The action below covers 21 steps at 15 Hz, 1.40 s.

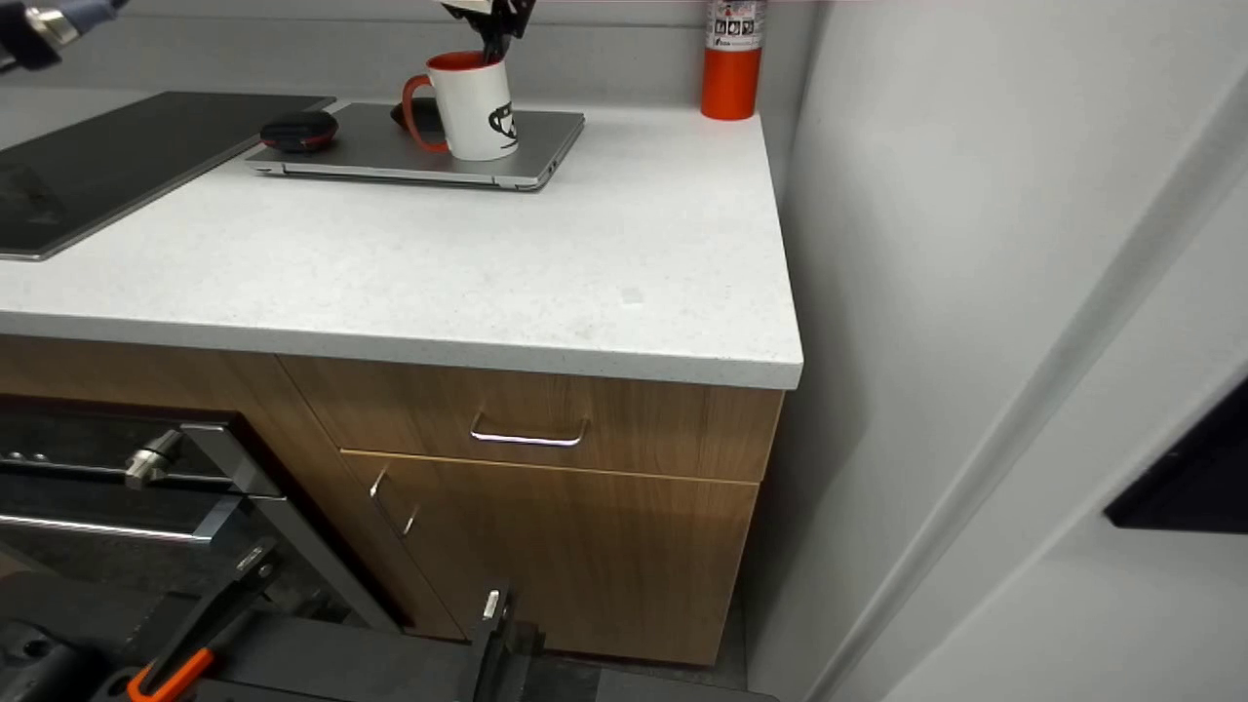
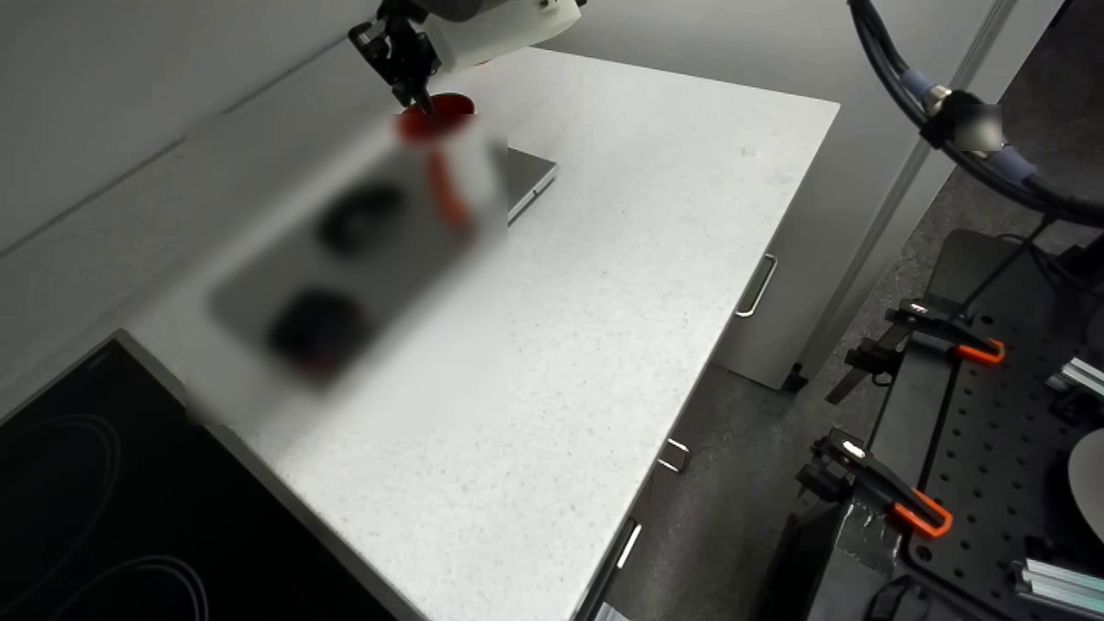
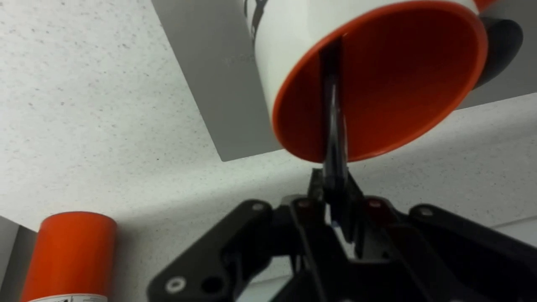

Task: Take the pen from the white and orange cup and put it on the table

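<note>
One dark pen has its lower part inside the white and orange cup, its upper end pinched by the gripper near the cup's mouth. Beneath the cup lies a flat grey slab, itself on the table; beyond the cup's handleless side, well apart from it, stands a red cylinder.

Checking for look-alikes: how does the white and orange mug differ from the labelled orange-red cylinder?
The mug is white outside with a dark drawing; the cylinder is orange-red with a white label. The mug has a handle; none shows on the cylinder's visible part. The mug stands on the flat grey slab, the cylinder on the countertop. Both are upright and mix white with orange-red.
</note>
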### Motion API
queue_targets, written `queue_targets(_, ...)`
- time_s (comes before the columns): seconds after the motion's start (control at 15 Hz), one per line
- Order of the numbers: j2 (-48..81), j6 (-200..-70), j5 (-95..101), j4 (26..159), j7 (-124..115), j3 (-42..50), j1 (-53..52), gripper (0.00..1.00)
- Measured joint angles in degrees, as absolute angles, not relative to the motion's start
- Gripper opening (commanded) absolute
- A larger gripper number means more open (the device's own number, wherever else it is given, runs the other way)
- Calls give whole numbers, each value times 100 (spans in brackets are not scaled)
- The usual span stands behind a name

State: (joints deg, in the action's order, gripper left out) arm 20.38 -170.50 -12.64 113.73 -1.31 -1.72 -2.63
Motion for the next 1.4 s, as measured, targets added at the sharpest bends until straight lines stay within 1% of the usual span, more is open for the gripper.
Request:
queue_targets(0.07, 2029, -17056, -1297, 11373, -131, -174, -262, 1)
queue_targets(0.47, 1700, -17102, -1399, 11446, -131, -188, -244, 1)
queue_targets(1.0, 364, -17065, -1618, 12243, -80, -65, 82, 1)
queue_targets(1.2, 13, -16603, -1151, 12725, -115, 189, 206, 1)
queue_targets(1.4, 86, -16142, -330, 13071, -414, 381, 322, 1)
